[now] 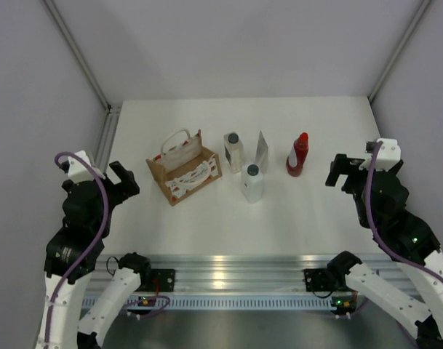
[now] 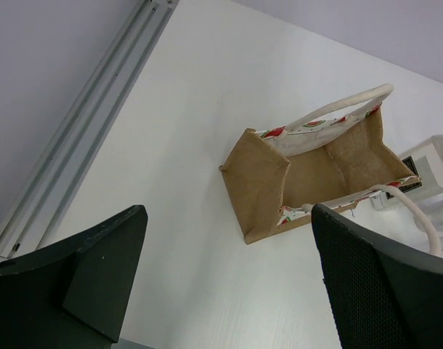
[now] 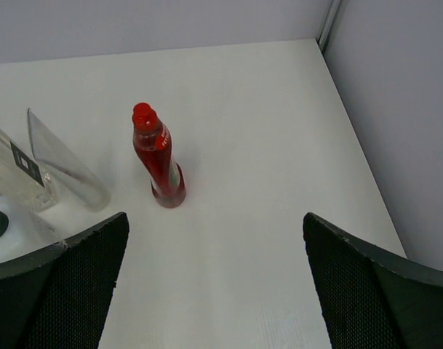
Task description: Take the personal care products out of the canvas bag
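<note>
The tan canvas bag stands open on the table, left of centre; the left wrist view shows its inside with nothing visible in it. To its right stand the pale dark-capped bottle, the silvery-grey tube, the white bottle with grey cap and the red bottle. The red bottle and tube show in the right wrist view. My left gripper is open and empty, left of the bag. My right gripper is open and empty, right of the red bottle.
A metal rail runs along the table's left edge. Grey walls close the back and both sides. An aluminium beam with the arm bases runs along the near edge.
</note>
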{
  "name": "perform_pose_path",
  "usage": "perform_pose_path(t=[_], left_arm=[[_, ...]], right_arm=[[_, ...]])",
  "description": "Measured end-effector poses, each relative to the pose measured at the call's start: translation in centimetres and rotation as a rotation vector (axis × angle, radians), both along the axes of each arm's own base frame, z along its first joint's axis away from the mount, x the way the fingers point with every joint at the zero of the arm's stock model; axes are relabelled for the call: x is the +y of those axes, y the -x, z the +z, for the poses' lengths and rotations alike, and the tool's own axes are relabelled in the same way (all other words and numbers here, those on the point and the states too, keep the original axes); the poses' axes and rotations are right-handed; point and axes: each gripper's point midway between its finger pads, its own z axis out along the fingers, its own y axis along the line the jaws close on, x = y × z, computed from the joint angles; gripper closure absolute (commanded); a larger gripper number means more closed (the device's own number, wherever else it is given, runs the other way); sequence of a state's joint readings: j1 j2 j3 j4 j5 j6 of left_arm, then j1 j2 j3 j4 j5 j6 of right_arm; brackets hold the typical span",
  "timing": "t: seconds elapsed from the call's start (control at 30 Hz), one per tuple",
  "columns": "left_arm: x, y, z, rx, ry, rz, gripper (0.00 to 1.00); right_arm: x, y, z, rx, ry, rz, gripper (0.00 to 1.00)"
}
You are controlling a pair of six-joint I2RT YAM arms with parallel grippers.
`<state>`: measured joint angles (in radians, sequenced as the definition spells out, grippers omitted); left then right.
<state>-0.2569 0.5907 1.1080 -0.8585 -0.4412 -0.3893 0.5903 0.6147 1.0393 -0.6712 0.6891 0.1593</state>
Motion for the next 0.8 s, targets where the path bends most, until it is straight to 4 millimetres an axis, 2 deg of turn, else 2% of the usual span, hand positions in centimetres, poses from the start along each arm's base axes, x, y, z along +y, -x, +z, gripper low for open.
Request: perform_pose_path(t=[0.17, 0.37, 0.57, 0.8], left_arm=[[0.7, 2.1, 0.7, -0.055, -0.022, -0.009, 0.02], [0.9, 2.6, -1.6, -0.021, -0.040, -0.014, 0.02], [0.9, 3.1, -1.7, -0.028, -0.038, -0.017, 0.02], [1.0, 3.2, -1.6, -0.036, -0.035, -0.018, 0.02]], right_arm=[[-1.3, 1.5, -1.5, 0.033, 0.013, -0.025, 0.01], [-2.1, 2.7, -3.6, 0.080, 0.037, -0.031, 0.01], [-2.8, 3.7, -3.2, 0.049, 0.015, -0.030, 0.01], [-2.8, 3.8, -3.2, 0.046, 0.013, -0.030, 0.00]])
